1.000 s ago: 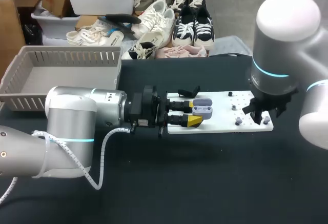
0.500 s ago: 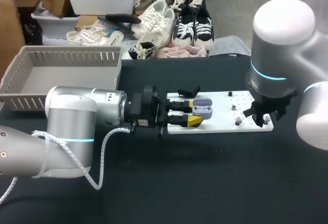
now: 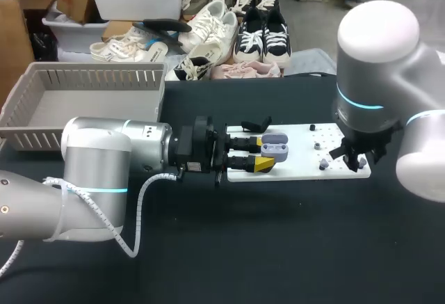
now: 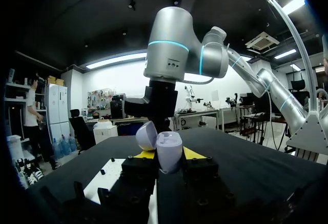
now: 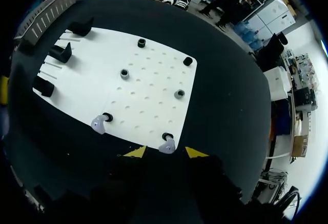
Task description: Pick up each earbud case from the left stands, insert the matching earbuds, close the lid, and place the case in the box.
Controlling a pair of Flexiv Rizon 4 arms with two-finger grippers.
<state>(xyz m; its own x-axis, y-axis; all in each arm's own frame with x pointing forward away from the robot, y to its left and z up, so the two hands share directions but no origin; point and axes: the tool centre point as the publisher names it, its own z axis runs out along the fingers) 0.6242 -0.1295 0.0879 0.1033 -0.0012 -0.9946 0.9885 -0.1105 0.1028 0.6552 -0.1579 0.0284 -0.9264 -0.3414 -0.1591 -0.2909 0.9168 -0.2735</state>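
My left gripper (image 3: 259, 153) is shut on a lavender earbud case (image 3: 275, 144) over the left part of the white board (image 3: 299, 168). In the left wrist view the case (image 4: 169, 151) stands between the yellow fingertips with its lid (image 4: 146, 135) hinged open. My right gripper (image 3: 357, 156) hangs over the board's right end. In the right wrist view this gripper (image 5: 165, 153) is open, its tips on either side of a lavender earbud (image 5: 166, 146) on a peg at the board's near edge. A second earbud (image 5: 98, 124) sits on another peg beside it.
A grey slatted basket (image 3: 90, 88) stands at the back left of the table. Three black case stands (image 5: 60, 53) line the board's left end, and several small black pegs (image 5: 124, 74) dot its middle. Black tabletop (image 3: 278, 248) lies in front of the board.
My right arm has shifted slightly to the left above the board's right end. The left arm and the case have not moved.
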